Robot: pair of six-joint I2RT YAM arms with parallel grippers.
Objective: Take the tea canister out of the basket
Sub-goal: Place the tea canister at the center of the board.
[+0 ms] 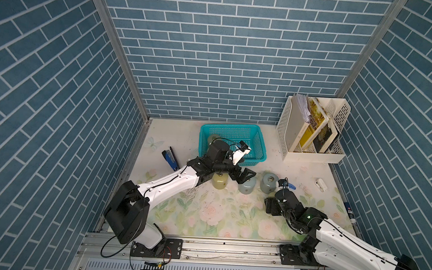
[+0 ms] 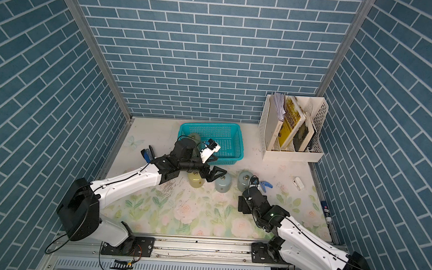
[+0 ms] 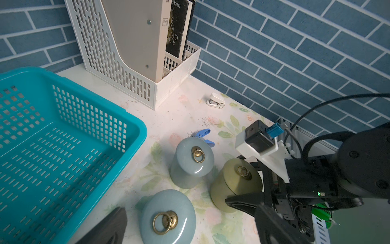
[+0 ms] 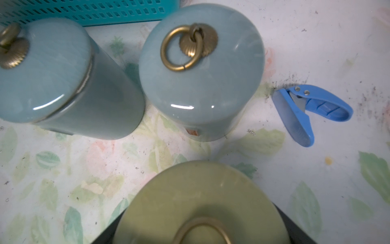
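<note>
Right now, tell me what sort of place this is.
Probably a robot test cell, not a real room: brick-print wall panels on metal framing, two arms bolted to a front rail, and a floral-covered table.

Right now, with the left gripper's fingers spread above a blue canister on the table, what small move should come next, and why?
Probably raise the left gripper straight up. Its jaws stand wide apart above the blue canister, which stands upright outside the basket, so it looks delivered. Another canister sits inside the basket, and a straight lift should keep clear of the lid before reaching for it.
</note>
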